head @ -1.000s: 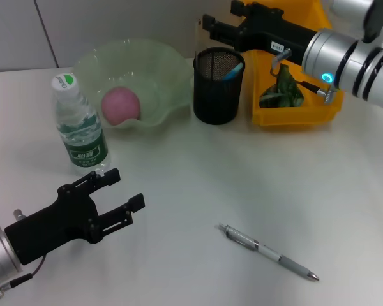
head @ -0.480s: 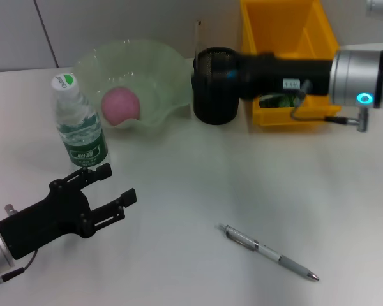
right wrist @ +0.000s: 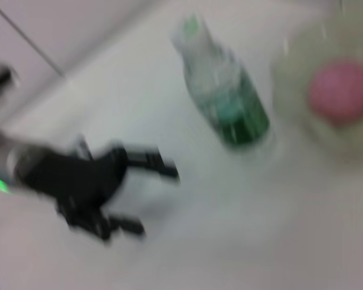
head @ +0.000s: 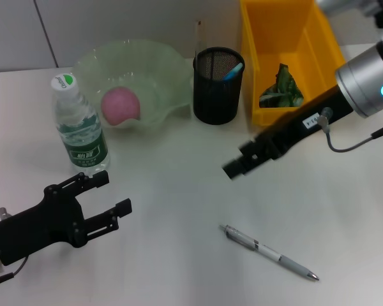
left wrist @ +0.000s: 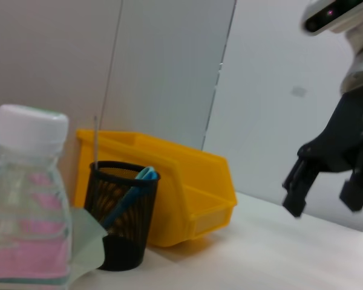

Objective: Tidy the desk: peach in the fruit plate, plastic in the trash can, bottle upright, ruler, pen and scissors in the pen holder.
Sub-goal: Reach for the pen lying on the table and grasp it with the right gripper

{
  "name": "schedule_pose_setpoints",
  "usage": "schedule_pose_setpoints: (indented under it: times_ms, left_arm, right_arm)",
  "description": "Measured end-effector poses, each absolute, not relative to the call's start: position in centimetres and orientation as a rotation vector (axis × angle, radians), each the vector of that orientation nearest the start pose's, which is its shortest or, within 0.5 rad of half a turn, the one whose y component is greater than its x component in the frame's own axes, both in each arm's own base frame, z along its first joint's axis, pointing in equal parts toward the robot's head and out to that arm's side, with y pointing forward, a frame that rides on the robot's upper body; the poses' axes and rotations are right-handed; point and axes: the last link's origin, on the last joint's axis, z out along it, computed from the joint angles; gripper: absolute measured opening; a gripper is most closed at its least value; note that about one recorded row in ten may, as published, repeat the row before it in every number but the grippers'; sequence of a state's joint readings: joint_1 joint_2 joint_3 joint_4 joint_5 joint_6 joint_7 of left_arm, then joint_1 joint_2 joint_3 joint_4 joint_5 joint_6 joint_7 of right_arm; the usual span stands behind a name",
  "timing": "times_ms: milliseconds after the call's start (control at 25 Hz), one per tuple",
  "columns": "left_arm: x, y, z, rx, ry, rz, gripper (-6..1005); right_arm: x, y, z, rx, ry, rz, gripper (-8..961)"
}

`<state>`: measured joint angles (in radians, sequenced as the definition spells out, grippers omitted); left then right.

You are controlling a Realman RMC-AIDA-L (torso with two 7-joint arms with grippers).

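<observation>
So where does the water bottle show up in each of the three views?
Head view: the bottle stands upright left of the fruit plate, beyond the open left gripper.
Left wrist view: it fills the near corner, white cap up.
Right wrist view: blurred, green label visible.
Shared landmark: the pink peach, seen beside it in the head and right wrist views and through it in the left wrist view.

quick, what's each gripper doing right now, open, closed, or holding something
Left gripper: open, holding nothing, near the bottle.
Right gripper: open; nothing visibly held.
</observation>
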<state>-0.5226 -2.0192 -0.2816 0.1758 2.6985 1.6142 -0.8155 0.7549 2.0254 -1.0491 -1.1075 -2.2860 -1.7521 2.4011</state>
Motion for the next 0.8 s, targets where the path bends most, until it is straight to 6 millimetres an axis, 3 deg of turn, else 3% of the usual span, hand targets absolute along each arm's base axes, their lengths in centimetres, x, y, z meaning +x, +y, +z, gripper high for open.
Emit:
schedule_pose_setpoints:
  times_ms: [40,80,200,280,320,360,560,800]
  left_arm:
    - [-30.5,27.3,-3.1,-2.554,-0.556,-0.923,776]
    - [-30.7,27.2,-2.8,-2.553,-0.549,-0.921,776]
    - [-30.8,27.2,-2.7,-2.549,-0.548,-0.916,777]
    - [-30.8,27.3,-2.6,-2.546,-0.548,-0.914,777]
    - [-30.8,27.3,-2.6,-2.546,-0.547,-0.913,777]
    - [-30.8,27.3,-2.6,-2.546,-0.547,-0.913,777]
    - [-30.7,27.4,-2.6,-2.543,-0.544,-0.919,776]
    - [-30.8,27.6,-2.5,-2.535,-0.560,-0.915,776]
  right_arm:
    - [15.2,36.8,2.7,-2.869,1.141,-0.143,748]
    - [14.5,37.0,2.4,-2.838,1.168,-0.320,747]
    - [13.9,37.0,1.8,-2.813,1.166,-0.466,747]
    - [13.0,36.8,0.2,-2.793,1.137,-0.712,746]
    - [13.0,36.8,0.2,-2.793,1.137,-0.712,746]
    - [12.6,36.5,-0.8,-2.789,1.115,-0.827,746]
    - [13.0,35.8,-2.7,-2.759,1.071,-1.022,745]
    - [13.8,35.0,-4.6,-2.762,1.001,-1.071,743]
